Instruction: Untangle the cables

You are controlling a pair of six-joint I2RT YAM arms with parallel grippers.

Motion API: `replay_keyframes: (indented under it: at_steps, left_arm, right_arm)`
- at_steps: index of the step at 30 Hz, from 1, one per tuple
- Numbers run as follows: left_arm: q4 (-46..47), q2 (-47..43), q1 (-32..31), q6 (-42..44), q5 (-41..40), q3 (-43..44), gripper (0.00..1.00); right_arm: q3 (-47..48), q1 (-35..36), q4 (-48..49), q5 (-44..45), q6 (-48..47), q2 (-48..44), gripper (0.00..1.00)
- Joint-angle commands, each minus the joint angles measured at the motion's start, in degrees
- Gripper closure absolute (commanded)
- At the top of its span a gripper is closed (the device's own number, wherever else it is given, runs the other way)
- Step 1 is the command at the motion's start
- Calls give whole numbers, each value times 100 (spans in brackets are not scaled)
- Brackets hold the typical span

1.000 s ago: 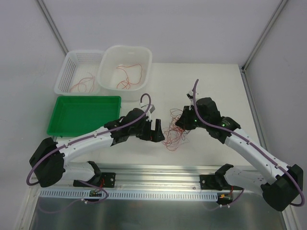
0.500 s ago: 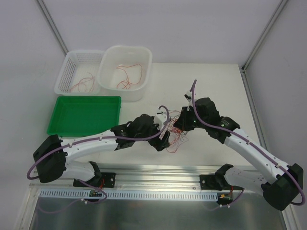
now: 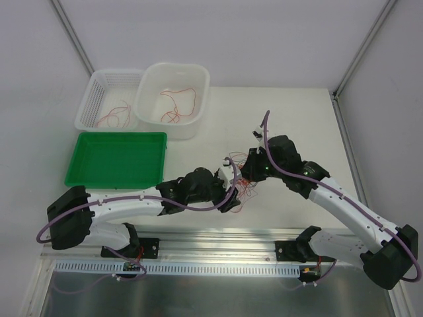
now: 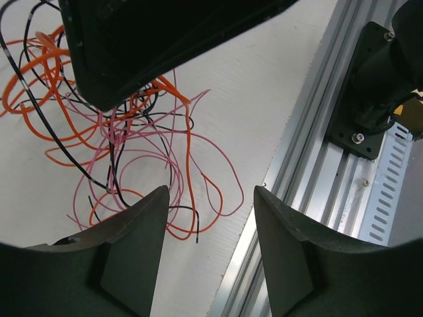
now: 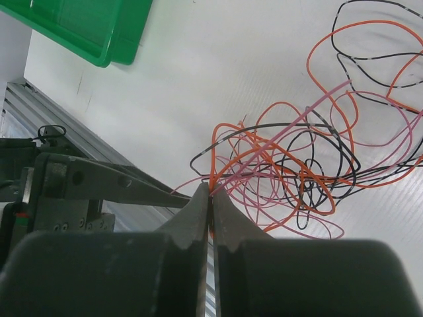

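Along the near edge of the tabletop (image 3: 297,119), nearer than the green tray (image 3: 115,158), an aluminium rail (image 3: 218,238) carries both arm bases. Right of the tray and slightly nearer than its front edge, the left pincer (image 3: 231,195) hangs low over the cables (image 3: 247,187). They are a loose tangle of orange, pink and black wires lying on the white surface. From the left wrist, this pincer (image 4: 210,198) stands part-way open with its fingers clearly apart. An orange loop of the cables (image 4: 132,132) lies on the tabletop below the gap between them. Just beyond, on the side of the tangle farther from the tray, the right pincer (image 3: 243,173) meets the heap from the opposite direction. The right wrist view shows that pincer (image 5: 211,193) closed tight, with orange and pink strands of the cables (image 5: 297,165) pinched at its tips. Beyond the tray's far edge stand a white mesh basket (image 3: 89,99) and a white tub (image 3: 173,66), each holding a few loose strands (image 3: 175,105).
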Motion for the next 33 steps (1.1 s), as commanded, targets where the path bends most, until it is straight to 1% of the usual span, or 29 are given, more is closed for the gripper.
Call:
replay_keyframes:
  at_steps: [1,6,7,14,18,20,22,23,24,25,26,28,30,31,33]
  left_arm:
    - [448,189,-40,221,-152,123,45]
    - [484,523,-40,458,-460,264,44]
    - [484,576,-40,536,-625,299,44]
    - [536,962,-40,493,-697,396,44]
    - [650,1121,-40,476,-978,370,45]
    - [694,1173,-40,484,-1057,361,50]
    - [694,1183,-40,467,-1049,361,57]
    - [694,1156,-40,450,-988,352,73]
    - [677,1104,-40,441,-979,335,85]
    - [642,1051,-40,380,-961,326,94]
    - [590,894,-40,353,-961,317,100]
    - [309,674,-40,256,-970,291,100]
    - [-33,261,-40,177,-1039,273,100]
    - [-122,-10,-40,99,-1075,256,100]
    - [-394,-258,-22,-7,-1163,273,100]
  right_arm:
    - [217,70,163,-62,102,-42,98]
    - [235,132,172,-45,111,-77,98]
    - [235,141,155,-36,111,-86,98]
    - [270,158,137,-36,120,-156,98]
    - [305,202,128,-53,129,-182,98]
    - [305,220,111,-44,138,-200,99]
    - [296,220,76,-1,111,-235,98]
    - [279,228,49,104,85,-244,99]
    - [270,229,23,166,24,-244,98]
    - [270,229,-56,227,-12,-226,98]
    - [270,229,-117,437,-47,-218,98]
    - [235,211,-320,754,-135,-200,92]
    - [217,211,-478,1333,-161,-147,89]
    - [200,202,-618,1501,-161,-130,77]
    - [156,211,-654,1661,-205,-147,61]
